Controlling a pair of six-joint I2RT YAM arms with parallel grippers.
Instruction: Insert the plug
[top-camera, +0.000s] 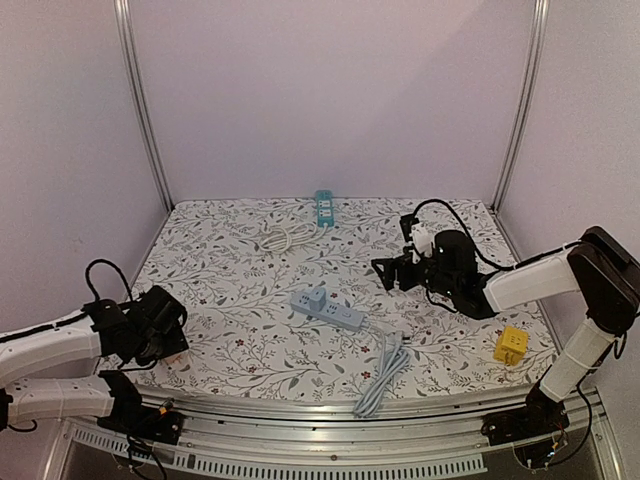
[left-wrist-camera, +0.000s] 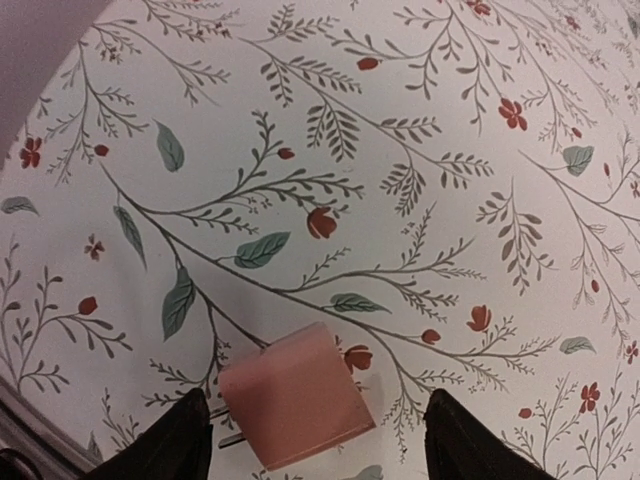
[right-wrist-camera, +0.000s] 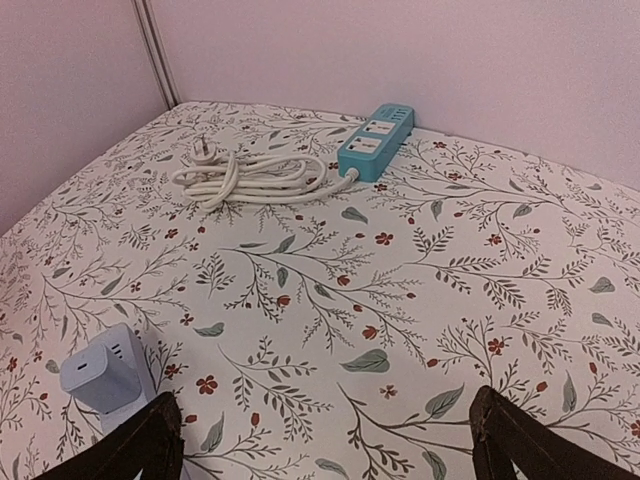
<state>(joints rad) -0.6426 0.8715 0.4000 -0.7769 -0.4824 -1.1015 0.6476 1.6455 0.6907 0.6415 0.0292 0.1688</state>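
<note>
A pink plug (left-wrist-camera: 295, 395) lies on the flowered tablecloth, its metal prongs (left-wrist-camera: 228, 438) pointing left. My left gripper (left-wrist-camera: 318, 430) straddles it, open. The left finger (left-wrist-camera: 180, 445) is close beside the plug and the right finger (left-wrist-camera: 465, 445) stands clearly apart. A grey-blue power strip (top-camera: 330, 312) lies mid-table with a grey-blue adapter (right-wrist-camera: 100, 375) standing in it. My right gripper (right-wrist-camera: 325, 420) hovers open over bare cloth, just right of that adapter, holding nothing. From above, the left gripper (top-camera: 168, 335) is at the near left and the right gripper (top-camera: 392, 272) at centre right.
A teal power strip (top-camera: 324, 208) with a coiled white cord (top-camera: 285, 237) lies by the back wall. A yellow cube plug (top-camera: 511, 345) sits at the near right. The grey strip's cord (top-camera: 385, 375) trails toward the front rail. Walls and metal posts enclose the table.
</note>
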